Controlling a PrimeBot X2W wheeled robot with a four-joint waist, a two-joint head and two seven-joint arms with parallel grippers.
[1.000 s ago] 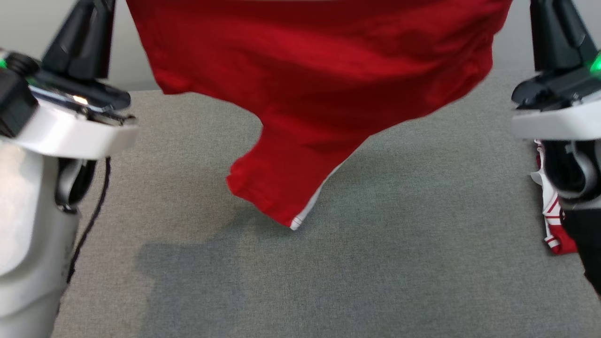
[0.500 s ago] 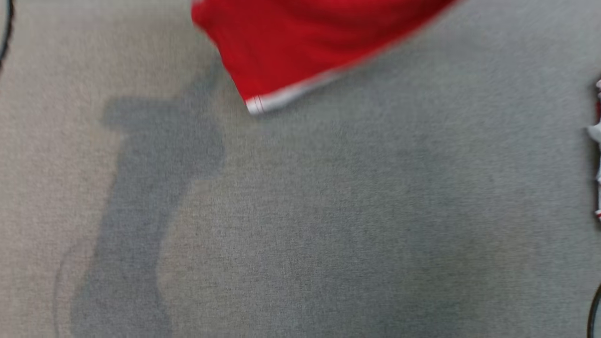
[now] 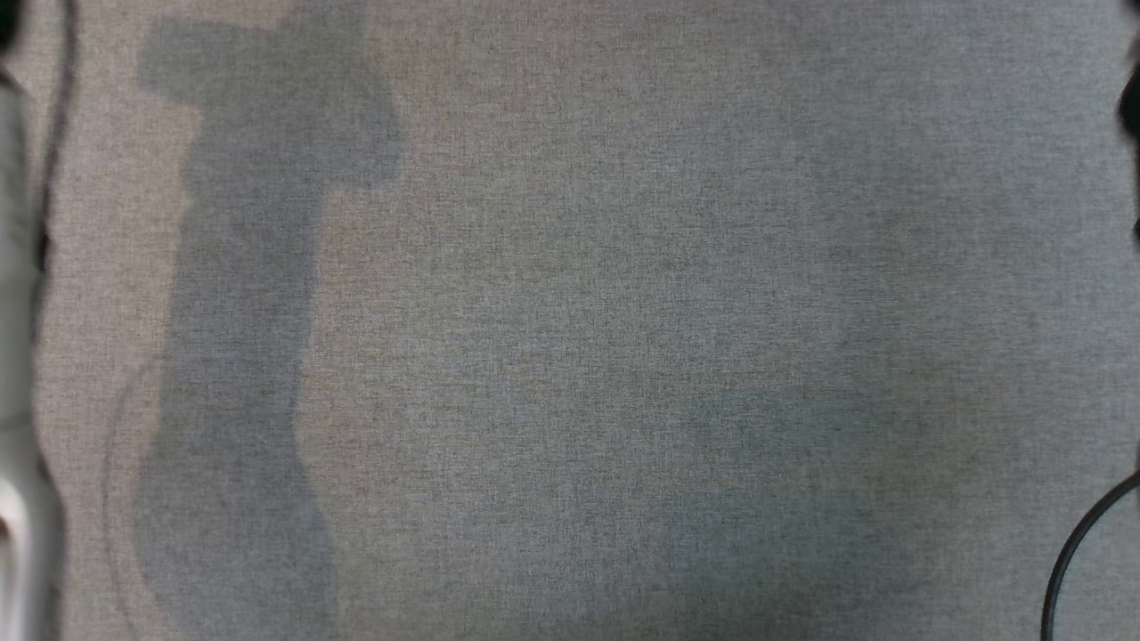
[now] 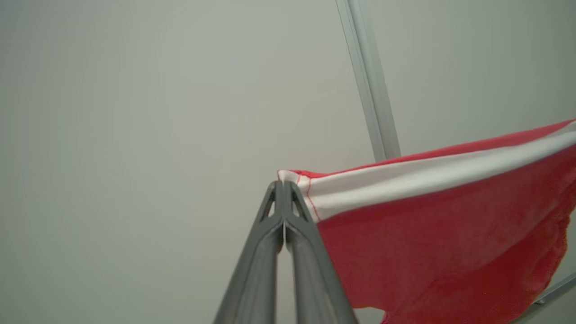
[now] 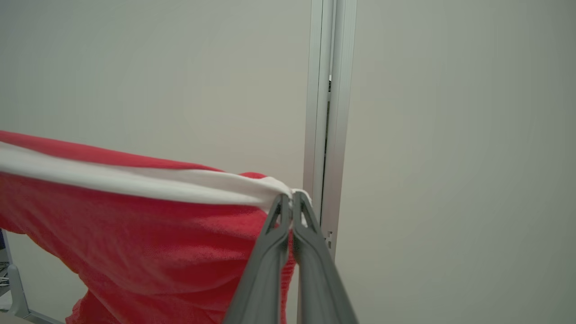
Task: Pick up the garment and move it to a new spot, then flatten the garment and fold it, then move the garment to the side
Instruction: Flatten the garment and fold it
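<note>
Head camera tipped downward since a second ago. Red garment (image 4: 441, 252) hung aloft, its white-banded edge (image 4: 427, 180) stretched between both pincers: left pincer (image 4: 284, 184) clamped on one corner, right pincer (image 5: 291, 195) clamped on the other. Pale wall (image 5: 135, 67) behind. Grey bench (image 3: 623, 312) carried an arm's shadow (image 3: 249, 312).

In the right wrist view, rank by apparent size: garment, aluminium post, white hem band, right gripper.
Largest first: garment, aluminium post, then white hem band and right gripper, too alike to rank; gripper is nearest the camera.

L gripper (image 4: 283, 184), R gripper (image 5: 291, 196): slim grey tapered fingers (image 4: 256, 270), cutout tips.
</note>
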